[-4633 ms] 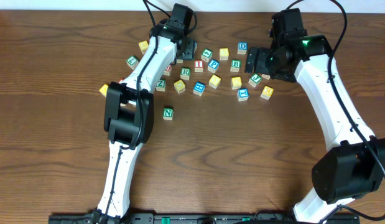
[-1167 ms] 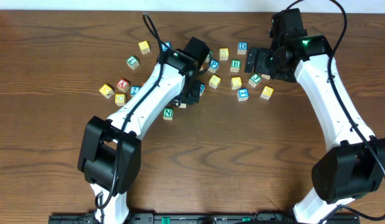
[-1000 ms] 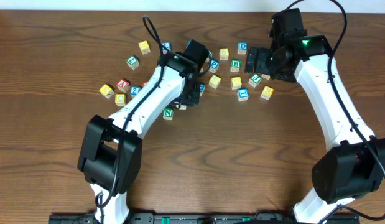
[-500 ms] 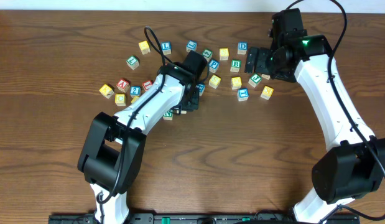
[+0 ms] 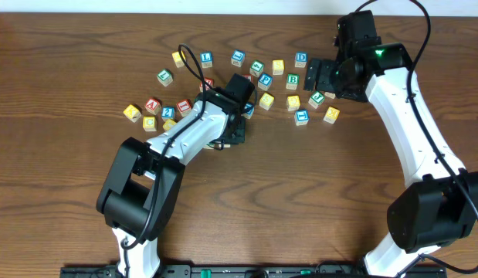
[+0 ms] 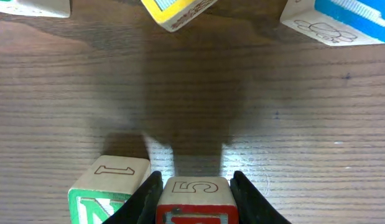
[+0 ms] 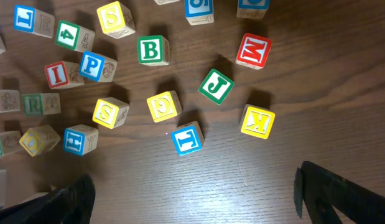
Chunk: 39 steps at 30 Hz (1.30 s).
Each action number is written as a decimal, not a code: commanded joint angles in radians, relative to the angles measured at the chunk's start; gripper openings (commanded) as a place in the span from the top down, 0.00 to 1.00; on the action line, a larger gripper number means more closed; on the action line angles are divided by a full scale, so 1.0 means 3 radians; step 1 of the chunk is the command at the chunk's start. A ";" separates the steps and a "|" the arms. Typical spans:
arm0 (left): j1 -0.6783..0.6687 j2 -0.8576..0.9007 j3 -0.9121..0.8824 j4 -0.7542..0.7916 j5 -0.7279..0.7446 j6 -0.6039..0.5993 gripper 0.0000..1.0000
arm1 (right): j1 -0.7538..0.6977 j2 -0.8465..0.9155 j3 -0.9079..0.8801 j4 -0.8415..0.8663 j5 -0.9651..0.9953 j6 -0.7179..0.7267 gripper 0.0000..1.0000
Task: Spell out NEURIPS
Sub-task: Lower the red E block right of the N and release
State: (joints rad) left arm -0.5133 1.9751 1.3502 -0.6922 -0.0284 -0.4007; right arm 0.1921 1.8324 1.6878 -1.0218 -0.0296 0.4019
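Observation:
In the left wrist view my left gripper [image 6: 195, 180] is shut on a red-faced cube [image 6: 195, 198] with a 5 on its top, low over the table. Its letter is hidden. The green N cube [image 6: 108, 190] stands just left of it, almost touching the left finger. From overhead, this gripper [image 5: 232, 133] is just in front of the cube cluster and hides both cubes. My right gripper [image 7: 198, 199] hangs open and empty above the right-hand cubes. Below it I see the red I [image 7: 57, 73], the blue P [image 7: 91, 65] and a yellow S [image 7: 111, 112].
Loose cubes lie scattered along the far half of the table: green B [image 7: 152, 50], green J [image 7: 216, 85], red M [image 7: 253, 50], yellow K [image 7: 257, 121], blue T [image 7: 187, 138]. A small group with a red A [image 5: 153, 105] sits at the left.
My left arm has swung out of the cube cluster toward the near side, carrying the red cube down to beside the N. The right arm has not moved.

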 commanded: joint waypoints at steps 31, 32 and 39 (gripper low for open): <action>0.0001 0.0172 -0.0033 0.0139 -0.0058 -0.0057 0.64 | -0.0003 0.0009 0.0033 -0.0003 0.0029 0.0017 0.01; 0.0001 0.0172 -0.0033 0.0137 -0.0058 -0.0057 0.64 | -0.0003 0.0009 0.0033 -0.0003 0.0029 0.0017 0.01; 0.0001 0.0172 -0.0033 0.0132 -0.0058 -0.0056 0.63 | -0.0003 0.0009 0.0033 -0.0003 0.0028 0.0017 0.01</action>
State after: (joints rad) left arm -0.5133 2.0148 1.3495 -0.6483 -0.0322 -0.4152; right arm 0.1921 1.8324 1.6878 -1.0218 -0.0296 0.4019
